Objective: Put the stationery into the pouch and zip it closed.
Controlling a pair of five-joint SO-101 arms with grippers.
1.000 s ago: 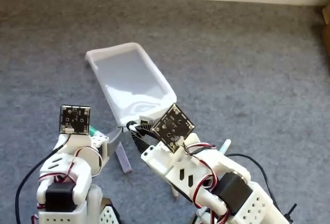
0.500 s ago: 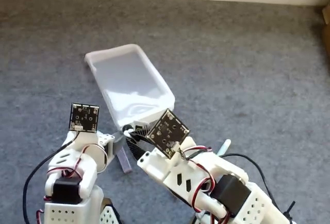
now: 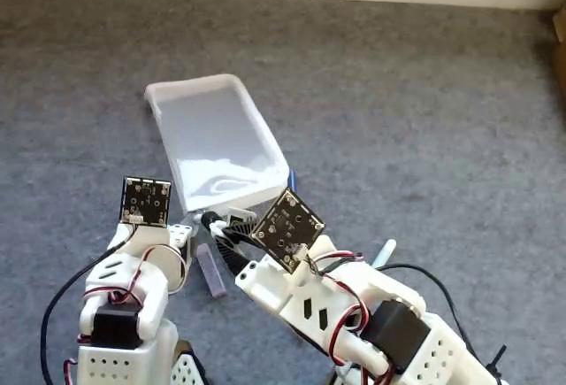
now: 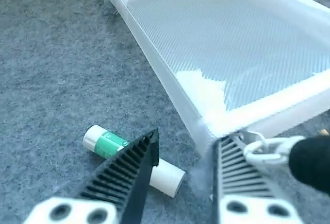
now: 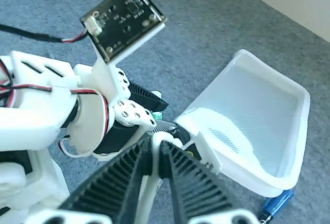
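Observation:
The white mesh pouch (image 3: 215, 142) lies open-mouthed on the grey carpet, mouth toward the arms. My left gripper (image 4: 185, 139) is open and straddles the pouch's near corner (image 4: 206, 123). A green-and-white glue stick (image 4: 105, 141) lies just beside its finger (image 4: 126, 175). My right gripper (image 5: 156, 140) is shut on the pouch's zipper pull (image 4: 260, 149) at the mouth edge. The pouch (image 5: 258, 113) stretches away beyond it. A blue pen (image 3: 290, 178) pokes out beside the pouch's corner, and the blue pen (image 5: 275, 204) lies on the carpet outside the pouch.
A purple stick (image 3: 211, 271) lies on the carpet between the two arms. A white pen (image 3: 386, 250) sticks out from behind the right arm. Open carpet surrounds the pouch on the far side and to the right.
The left arm came forward to the pouch's corner. The pouch's near end swung left, uncovering the blue pen at its right corner. The right gripper stays at the mouth edge.

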